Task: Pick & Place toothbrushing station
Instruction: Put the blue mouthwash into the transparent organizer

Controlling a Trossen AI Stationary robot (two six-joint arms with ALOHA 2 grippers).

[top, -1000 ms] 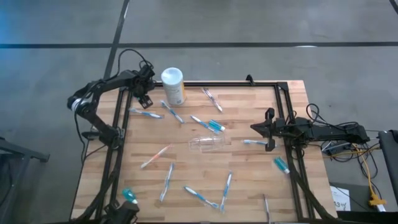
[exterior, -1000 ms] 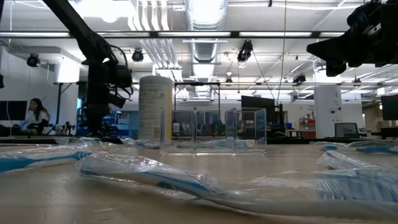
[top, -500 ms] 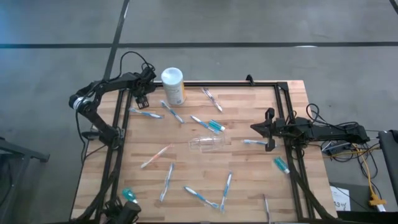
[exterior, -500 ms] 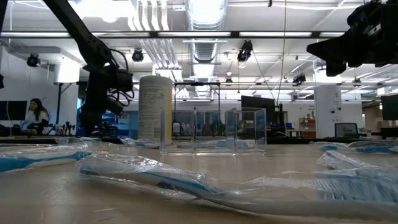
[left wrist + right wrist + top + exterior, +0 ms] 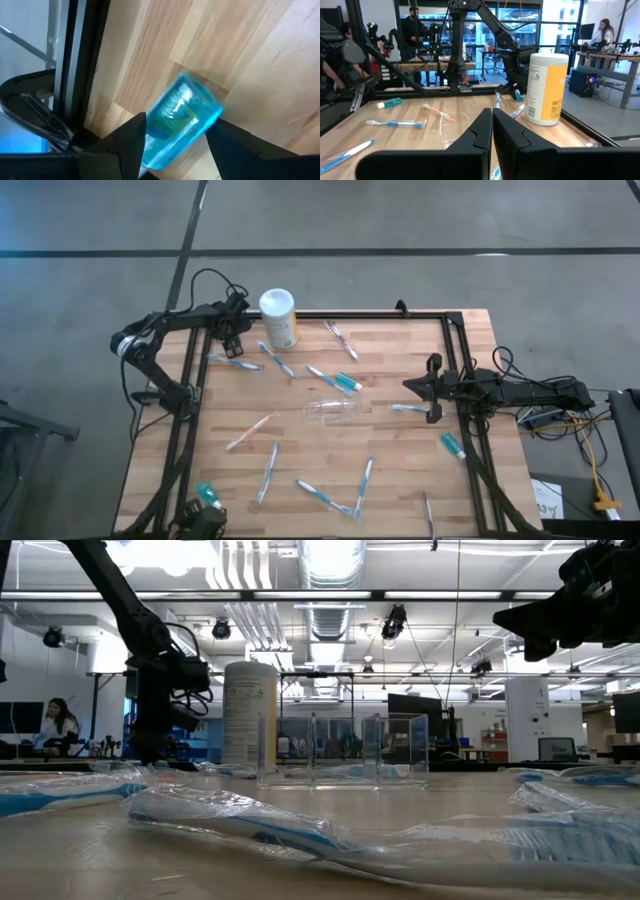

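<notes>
Plastic-wrapped toothbrushes (image 5: 250, 825) lie nearest on the wooden plank tabletop (image 5: 400, 480). Mid-table, the clear, thin-walled toothbrushing station (image 5: 330, 411) lies tipped, long axis running left–right. The right gripper (image 5: 432, 388) hovers clenched and empty; farther back, the left gripper (image 5: 233, 338) straddles a teal toothpaste tube (image 5: 182, 117), fingers spread.

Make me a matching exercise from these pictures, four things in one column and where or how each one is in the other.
Things:
1. tall white cylindrical canister with yellow label
2. clear colourless plastic holder
3. left claw
4. right claw

Places or states:
A. shut, at the table's right edge
B. near the table's middle
C. open, over a teal toothpaste tube
D. upright at the far edge

Pairs: 1-D, 2-B, 3-C, 4-A
</notes>
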